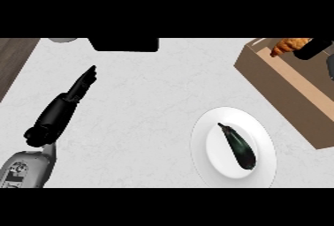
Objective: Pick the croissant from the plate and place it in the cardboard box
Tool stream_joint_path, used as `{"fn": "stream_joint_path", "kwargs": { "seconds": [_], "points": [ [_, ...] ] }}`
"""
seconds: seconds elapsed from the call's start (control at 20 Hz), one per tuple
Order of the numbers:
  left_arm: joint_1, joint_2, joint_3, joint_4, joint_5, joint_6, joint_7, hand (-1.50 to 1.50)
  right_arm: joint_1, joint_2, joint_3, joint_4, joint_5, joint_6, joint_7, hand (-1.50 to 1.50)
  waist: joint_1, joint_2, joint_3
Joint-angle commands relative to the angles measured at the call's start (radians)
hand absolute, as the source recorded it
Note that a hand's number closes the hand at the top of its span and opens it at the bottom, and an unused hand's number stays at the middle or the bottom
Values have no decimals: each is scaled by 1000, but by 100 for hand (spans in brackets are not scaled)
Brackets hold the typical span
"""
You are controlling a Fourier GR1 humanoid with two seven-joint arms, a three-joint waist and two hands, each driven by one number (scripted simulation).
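Observation:
The golden-brown croissant [290, 45] hangs at the top right, over the far corner of the open cardboard box [280, 86]. My right hand [313, 48] is right beside it at the picture's edge, black fingers curled against it; most of the hand is cut off. The white plate [212, 132] lies at the lower right of the counter, left of the box, and carries only a dark eggplant [238, 145]. Over the counter's left side my left hand [78, 88] rests open, fingers straight and pointing away from me, holding nothing.
A black object [124, 44] sits at the counter's far edge, with a grey round item [63, 39] to its left. Dark wood [13, 62] borders the white counter on the left. The box runs diagonally along the right edge.

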Motion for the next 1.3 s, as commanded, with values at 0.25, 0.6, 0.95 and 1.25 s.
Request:
{"fn": "stream_joint_path", "kwargs": {
  "seconds": [0.25,0.6,0.95,1.25],
  "points": [
    [-36,-36,-1,28,-23,18,13,0,1,-151,-3,277,8,170,-180,150,2,3,1],
    [-51,-25,5,-16,-4,-24,57,0,-30,-139,-17,383,-26,244,-366,-150,14,5,2],
    [5,-12,27,1,-9,-18,11,0,-59,-118,-330,313,-337,106,-499,-150,-6,-6,5],
    [11,-22,21,6,-22,-13,-25,0,-50,-170,-584,376,-567,87,-471,-150,-8,2,3]
  ]
}}
